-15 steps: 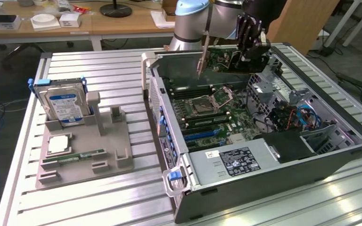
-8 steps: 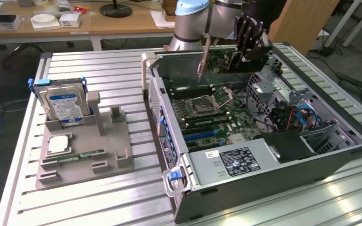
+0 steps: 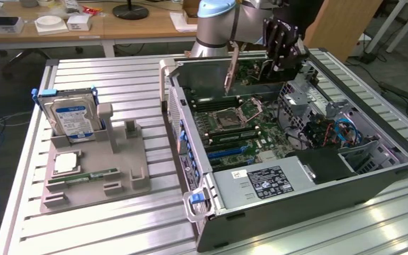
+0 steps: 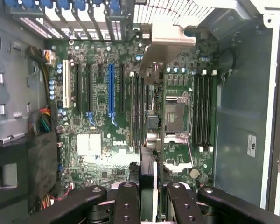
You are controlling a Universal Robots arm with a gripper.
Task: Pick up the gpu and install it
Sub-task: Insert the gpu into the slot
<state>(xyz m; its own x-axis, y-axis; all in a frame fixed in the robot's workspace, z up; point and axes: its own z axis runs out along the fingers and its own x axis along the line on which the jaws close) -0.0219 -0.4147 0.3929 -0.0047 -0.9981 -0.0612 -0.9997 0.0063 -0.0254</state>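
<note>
Two fingers point(image 4: 127, 200) of my gripper point(image 4: 149, 189) pinch the gpu point(image 4: 153, 121) edge-on; from here I see it jutting straight ahead of the gripper, over the motherboard point(image 4: 98, 107) inside the open computer case point(image 3: 317, 207), silvery bracket point(image 4: 170, 44) at its far end.

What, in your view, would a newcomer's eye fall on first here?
The black gripper holds the thin dark gpu card with silvery bracket above the green motherboard inside the open computer case. At the exterior view's left, a blue-labelled silver hard drive stands in a grey holder.
</note>
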